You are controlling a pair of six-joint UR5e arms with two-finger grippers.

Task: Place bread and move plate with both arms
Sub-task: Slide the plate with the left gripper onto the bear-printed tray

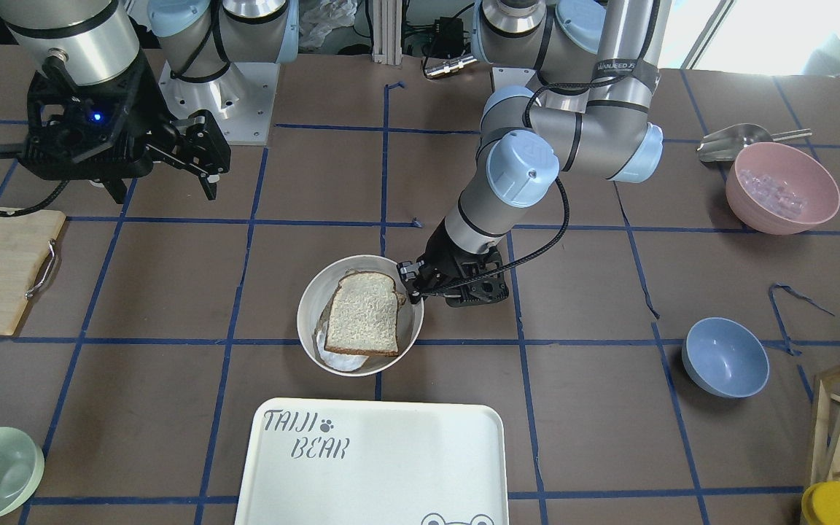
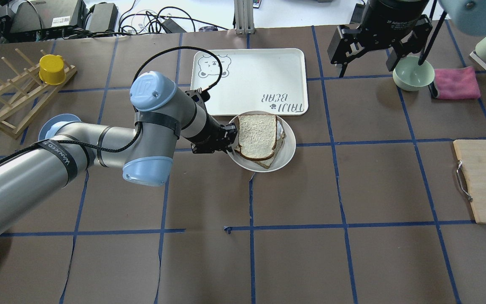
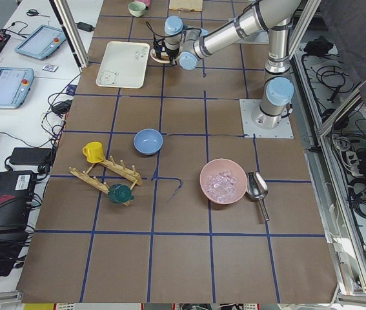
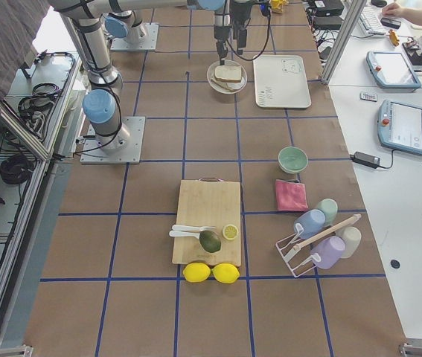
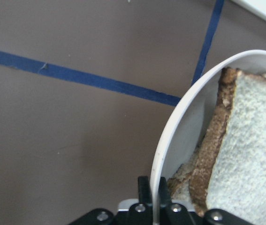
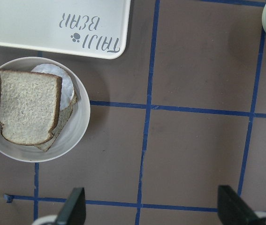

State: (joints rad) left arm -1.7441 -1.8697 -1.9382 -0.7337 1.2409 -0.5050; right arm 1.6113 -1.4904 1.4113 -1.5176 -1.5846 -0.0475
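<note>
Here, left claw (image 2: 231, 137) tight on plate (image 2: 287, 148) rim beside "TAIJI BEAR" tray (image 2: 260, 69); right claw (image 2: 368, 69) wide, empty.

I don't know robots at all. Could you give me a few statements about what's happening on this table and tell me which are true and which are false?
1. A slice of bread lies on top in the round plate. True.
2. The plate stands on the big white tray. False: it stands on the brown table, close to the tray but apart from it.
3. The left hand grips the plate by its rim. True: its fingers straddle the rim.
4. The right hand is holding the bread. False: it hangs open and empty above the table, well away from the plate.
</note>
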